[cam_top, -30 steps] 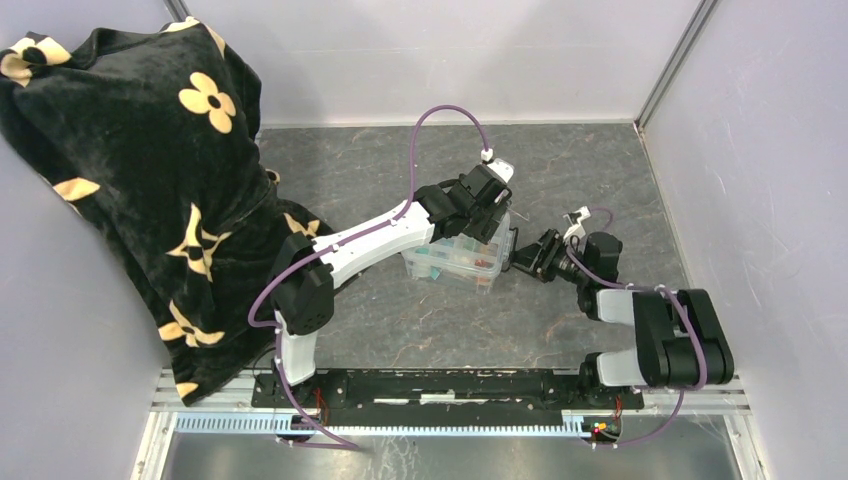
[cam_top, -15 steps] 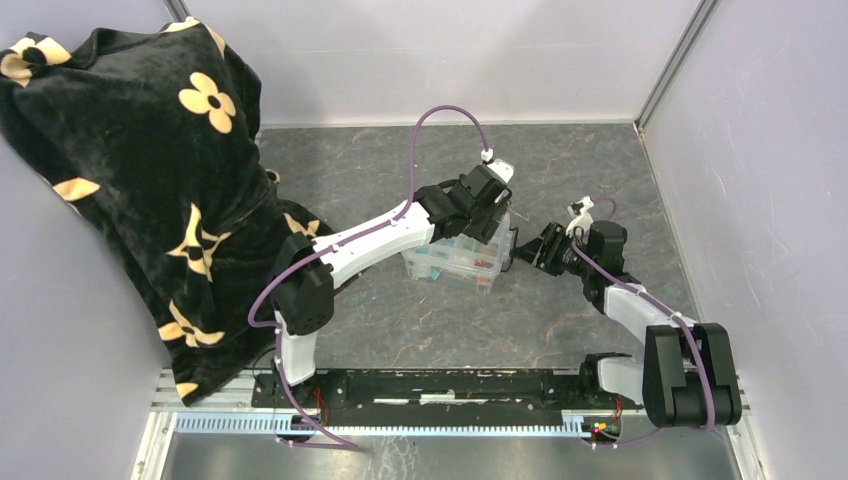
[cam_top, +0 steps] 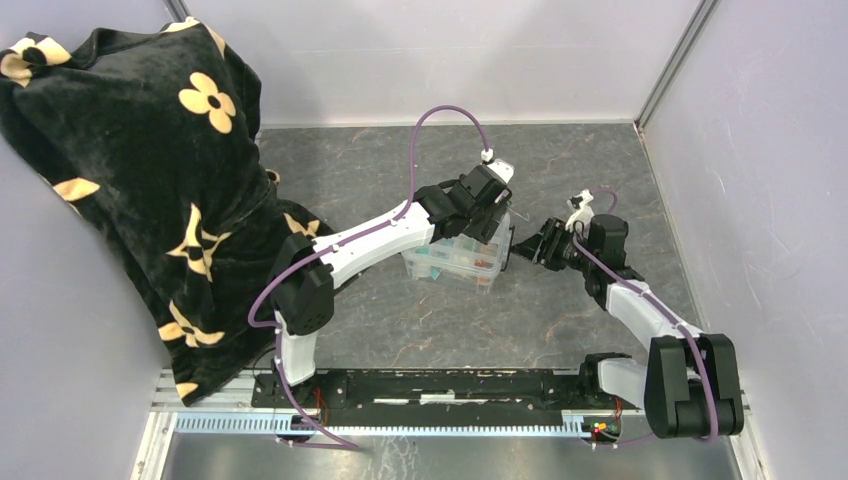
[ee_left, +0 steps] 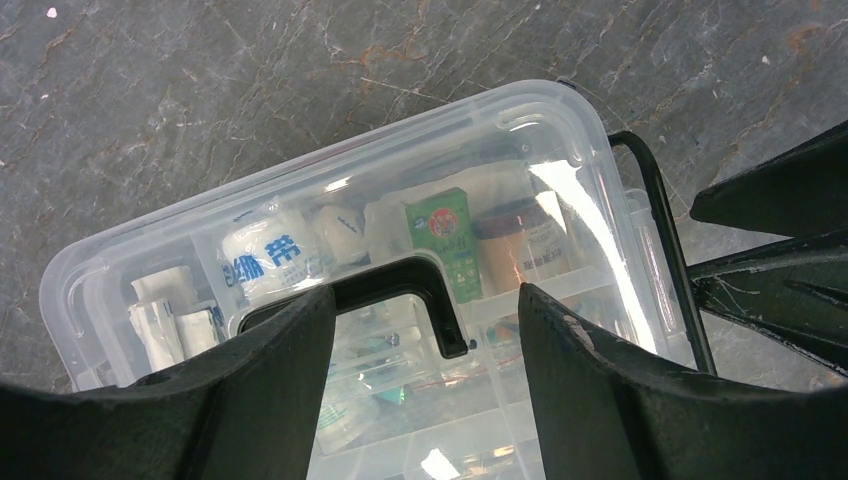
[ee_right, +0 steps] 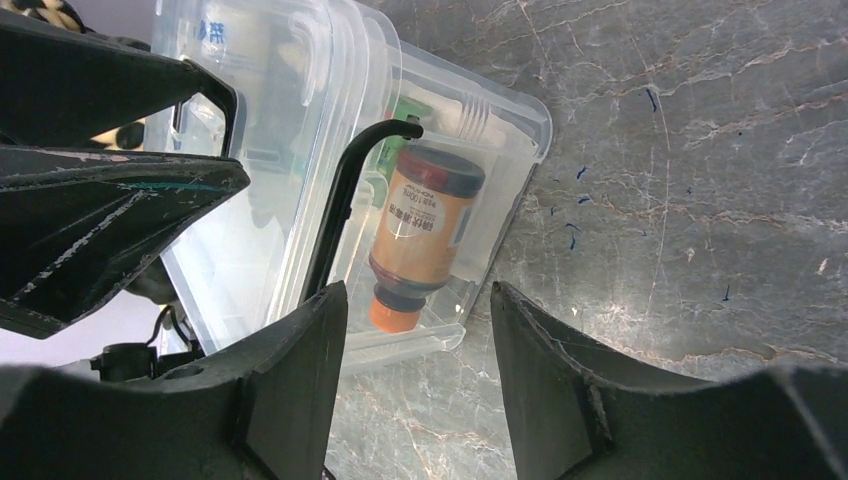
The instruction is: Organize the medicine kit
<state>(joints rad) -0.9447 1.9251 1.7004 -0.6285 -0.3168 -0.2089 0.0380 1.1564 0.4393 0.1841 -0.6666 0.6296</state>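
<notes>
The medicine kit (cam_top: pixel 452 263), a clear plastic box with its lid on, sits mid-table. Through the lid (ee_left: pixel 300 190) I see a bandage roll, a green packet and a brown bottle (ee_right: pixel 425 235). My left gripper (cam_top: pixel 488 222) hovers over the lid, open, its fingers either side of the flat-lying black handle (ee_left: pixel 425 272) without touching it. My right gripper (cam_top: pixel 520 250) is open at the box's right end, close to the black latch (ee_right: pixel 345 200); only bare tabletop and the box's corner lie between its fingers (ee_right: pixel 300 350).
A black cloth with yellow flowers (cam_top: pixel 150 180) hangs over the left wall and spills onto the grey marble tabletop (cam_top: pixel 350 170). Pale walls close in the back and the right side (cam_top: pixel 760 200).
The right arm has stretched out and its gripper has shifted slightly up and toward the box's right end. The left gripper and the box have stayed put.
</notes>
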